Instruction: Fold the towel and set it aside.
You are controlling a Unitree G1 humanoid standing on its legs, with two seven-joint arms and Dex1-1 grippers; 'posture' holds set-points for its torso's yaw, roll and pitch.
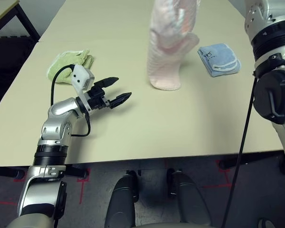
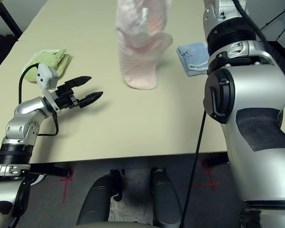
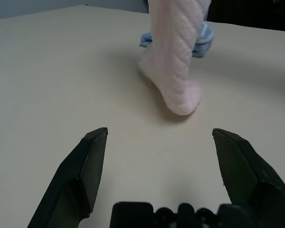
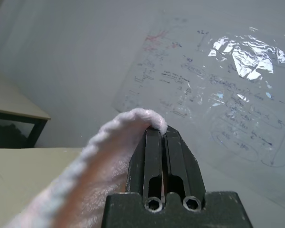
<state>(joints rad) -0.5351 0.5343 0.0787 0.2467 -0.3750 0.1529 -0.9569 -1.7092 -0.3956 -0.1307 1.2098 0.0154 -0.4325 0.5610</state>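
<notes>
The pale pink towel hangs down from above the picture's top edge, its lower end resting on the table near the middle. In the right wrist view my right gripper is shut on the towel's top edge, raised high and pointing up toward a wall. My left gripper stands open low over the table, to the left of the towel's lower end, with nothing between its fingers. The left wrist view looks between those fingers at the towel's resting end.
A folded light green towel lies at the left, just behind my left gripper. A folded light blue towel lies to the right of the pink towel. A whiteboard with writing is on the wall.
</notes>
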